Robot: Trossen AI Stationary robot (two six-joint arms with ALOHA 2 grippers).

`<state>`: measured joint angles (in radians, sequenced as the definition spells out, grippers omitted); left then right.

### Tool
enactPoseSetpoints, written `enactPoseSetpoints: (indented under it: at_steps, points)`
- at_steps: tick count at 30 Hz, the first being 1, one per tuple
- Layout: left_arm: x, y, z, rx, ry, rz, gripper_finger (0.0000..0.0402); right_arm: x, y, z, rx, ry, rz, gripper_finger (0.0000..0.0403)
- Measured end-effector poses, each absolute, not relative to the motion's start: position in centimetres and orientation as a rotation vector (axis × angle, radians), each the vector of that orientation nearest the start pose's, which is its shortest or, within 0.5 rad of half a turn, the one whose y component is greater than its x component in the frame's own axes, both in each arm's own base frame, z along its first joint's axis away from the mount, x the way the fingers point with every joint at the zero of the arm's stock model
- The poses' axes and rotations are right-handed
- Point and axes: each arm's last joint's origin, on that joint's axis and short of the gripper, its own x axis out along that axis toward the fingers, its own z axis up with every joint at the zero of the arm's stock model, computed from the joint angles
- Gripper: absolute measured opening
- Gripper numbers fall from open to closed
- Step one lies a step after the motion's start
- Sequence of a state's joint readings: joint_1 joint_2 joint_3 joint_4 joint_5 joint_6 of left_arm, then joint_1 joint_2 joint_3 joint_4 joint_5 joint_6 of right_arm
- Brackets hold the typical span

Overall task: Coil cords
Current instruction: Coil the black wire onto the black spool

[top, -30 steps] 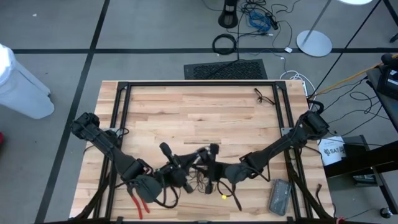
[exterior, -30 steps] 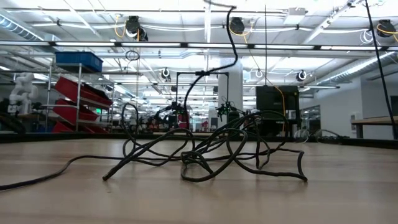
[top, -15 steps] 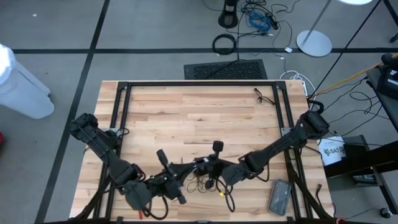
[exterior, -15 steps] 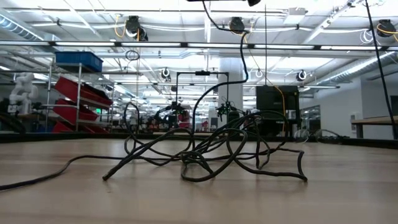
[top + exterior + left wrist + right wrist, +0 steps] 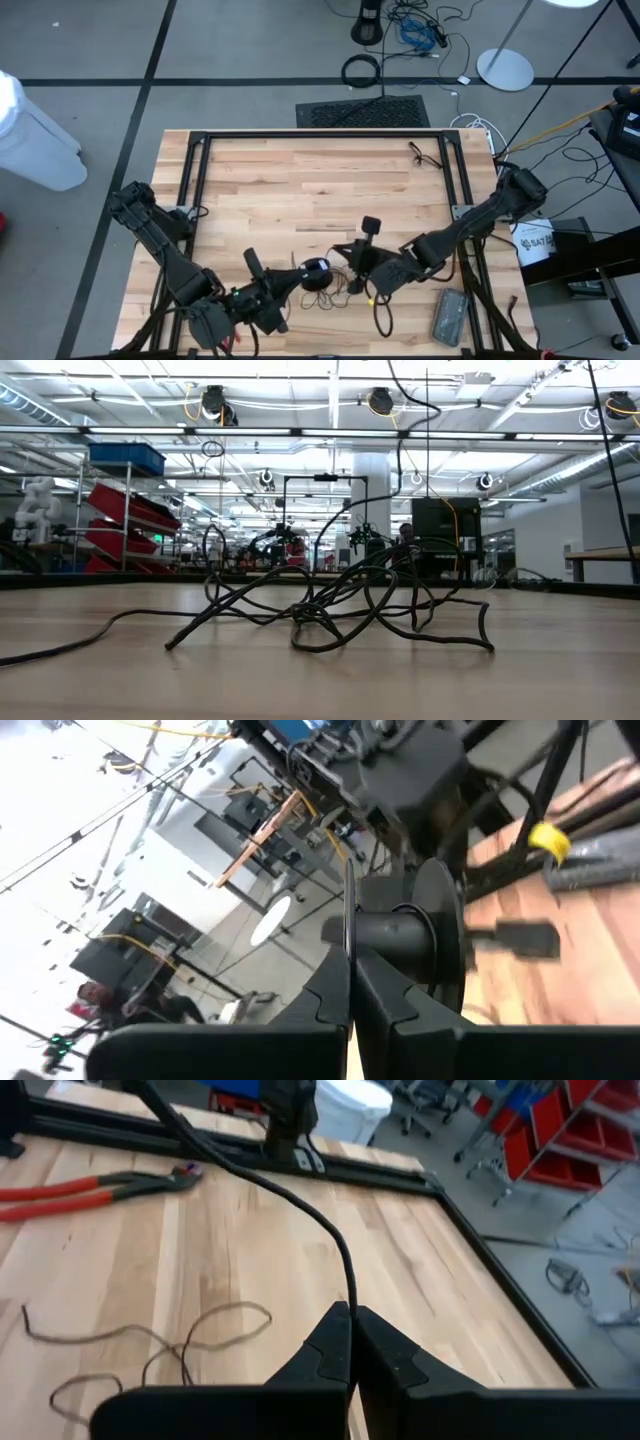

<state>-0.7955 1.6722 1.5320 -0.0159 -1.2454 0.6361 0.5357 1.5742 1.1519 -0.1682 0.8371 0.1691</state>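
The cord lies as a loose black tangle on the near middle of the table, between the two grippers; from table height it shows as a heap of crossing loops with one strand rising out of the top of the picture. Its small round puck sits at the tip of the left gripper, whose fingers are pressed together on the puck. The right gripper is just beside the tangle, on its right side, with its fingers closed on a strand of the cord that arches away over the wood. A thinner stretch of cord lies looped on the boards below it.

Red-handled pliers rest on the table near the left arm. A grey flat box lies at the table's near right corner. A white container off the right edge carries print that starts "SAT"; the rest cannot be read.

The table is pale butcher-block wood in a black frame. Around it is a grey floor with a black mat, a thick cable ring and a white round stand base. Behind is a workshop hall with red bins on shelving.
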Motion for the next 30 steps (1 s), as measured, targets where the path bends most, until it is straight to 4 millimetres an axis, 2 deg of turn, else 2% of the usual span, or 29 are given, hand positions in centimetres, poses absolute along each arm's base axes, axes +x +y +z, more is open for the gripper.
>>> enactPoseSetpoints:
  at_steps: [4, 13, 22, 30]
  points:
    - [28.0, -24.8, 37.8, 0.782, 0.245, 0.436, 0.0002, 29.2, 15.6, 28.5, -0.180, 0.423, -0.318, 0.0000]
    - [27.9, -24.8, 37.4, 0.807, 0.264, 0.425, 0.0002, 26.6, 14.5, 32.7, -0.094, 0.313, -0.294, 0.0000]
    - [27.9, -24.9, 37.3, 0.802, 0.256, 0.382, 0.0002, 24.8, 14.3, 34.5, -0.075, 0.267, -0.260, 0.0000]
    - [28.1, -24.5, 36.7, 0.870, 0.304, 0.378, 0.0002, 23.8, 15.9, 36.0, -0.028, 0.168, -0.182, 0.0000]
